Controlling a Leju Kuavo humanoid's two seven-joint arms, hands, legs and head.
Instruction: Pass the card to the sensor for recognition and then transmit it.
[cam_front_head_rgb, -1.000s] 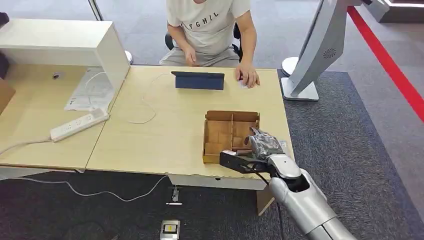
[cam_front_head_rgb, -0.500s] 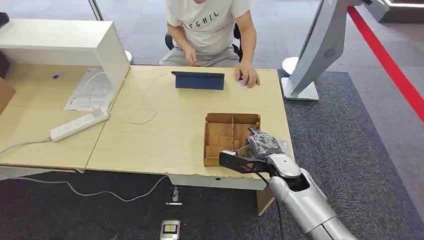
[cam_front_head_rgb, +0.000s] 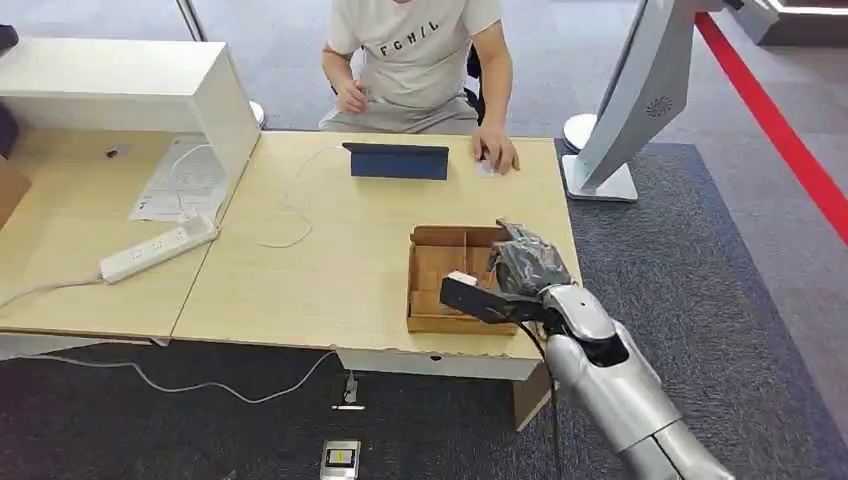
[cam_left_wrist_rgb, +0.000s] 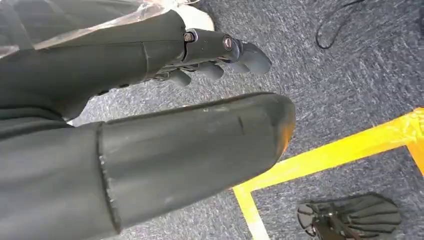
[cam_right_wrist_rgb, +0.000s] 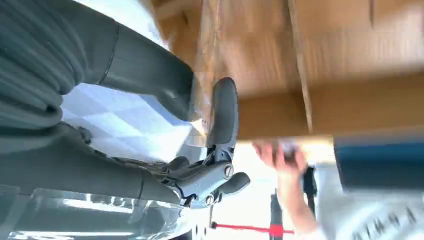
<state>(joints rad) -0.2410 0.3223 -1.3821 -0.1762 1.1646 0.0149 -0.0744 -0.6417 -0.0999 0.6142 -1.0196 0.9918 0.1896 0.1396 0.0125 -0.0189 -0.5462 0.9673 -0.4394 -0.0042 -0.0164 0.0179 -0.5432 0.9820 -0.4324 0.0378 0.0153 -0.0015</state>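
My right hand (cam_front_head_rgb: 525, 268) hovers over the near right part of a brown cardboard box (cam_front_head_rgb: 440, 237) split into compartments, at the table's front right. In the right wrist view the thumb and a finger (cam_right_wrist_rgb: 223, 112) pinch a pale white-blue card (cam_right_wrist_rgb: 120, 122). A small white piece shows at the end of the black wrist-camera bracket in the head view. A dark blue flat device (cam_front_head_rgb: 397, 161) stands at the table's far edge. My left hand (cam_left_wrist_rgb: 150, 125) hangs over the carpet with its fingers apart and nothing in it.
A person sits behind the table, one hand (cam_front_head_rgb: 495, 152) resting on it beside the blue device. A white power strip (cam_front_head_rgb: 158, 249), cable and papers lie to the left. A white shelf unit (cam_front_head_rgb: 130, 85) stands at far left, a grey stand (cam_front_head_rgb: 620, 120) to the right.
My right hand has risen out of the box and shifted slightly away from me. The person's other hand has moved a little up and to the left.
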